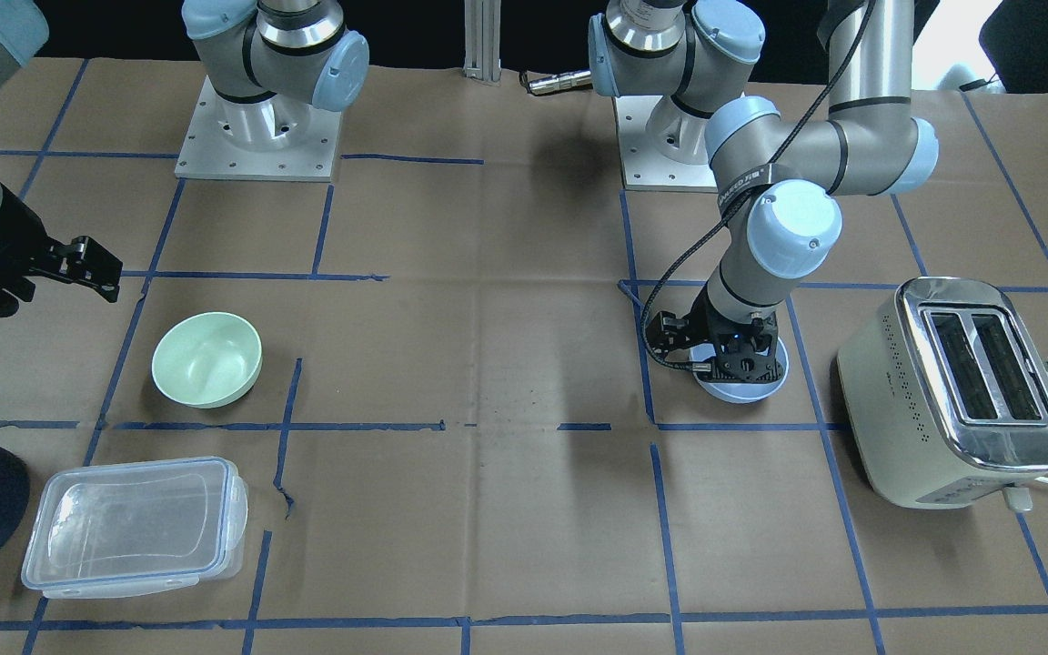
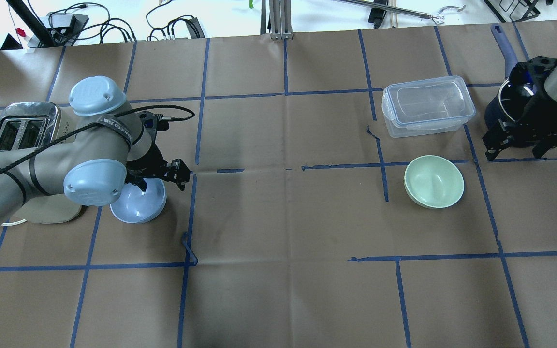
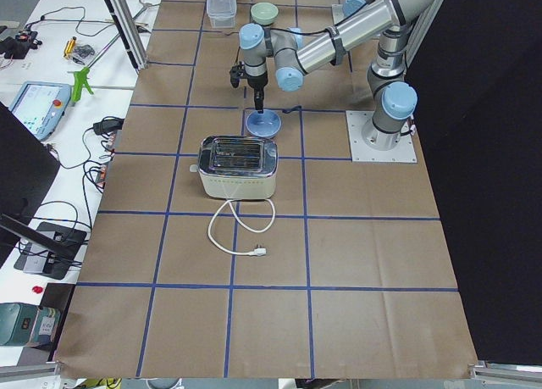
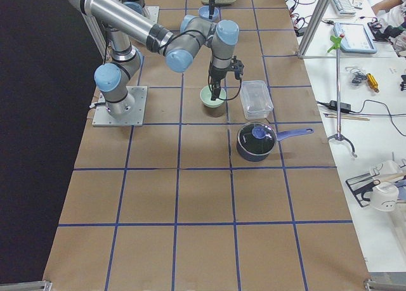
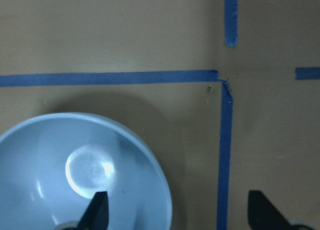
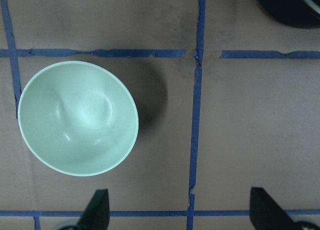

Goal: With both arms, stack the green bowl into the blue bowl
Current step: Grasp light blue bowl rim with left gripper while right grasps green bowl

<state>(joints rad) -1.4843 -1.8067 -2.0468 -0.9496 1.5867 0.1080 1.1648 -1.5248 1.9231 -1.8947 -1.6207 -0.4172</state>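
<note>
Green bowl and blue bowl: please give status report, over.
Left tool open, straddling blue bowl rim. Right tool open, hovering beside green bowl. Green bowl unheld, not stacked yet. Clear container near it, not touching.

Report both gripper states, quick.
Left gripper: open, one finger over the blue bowl, one outside it.
Right gripper: open, empty, near the green bowl.

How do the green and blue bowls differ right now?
The green bowl is pale mint; the blue bowl is periwinkle. The open left gripper straddles the blue bowl's rim; the open right gripper hangs beside the green bowl, not over it. The blue bowl sits by the toaster, the green bowl by the clear container. Both are upright and empty.
</note>
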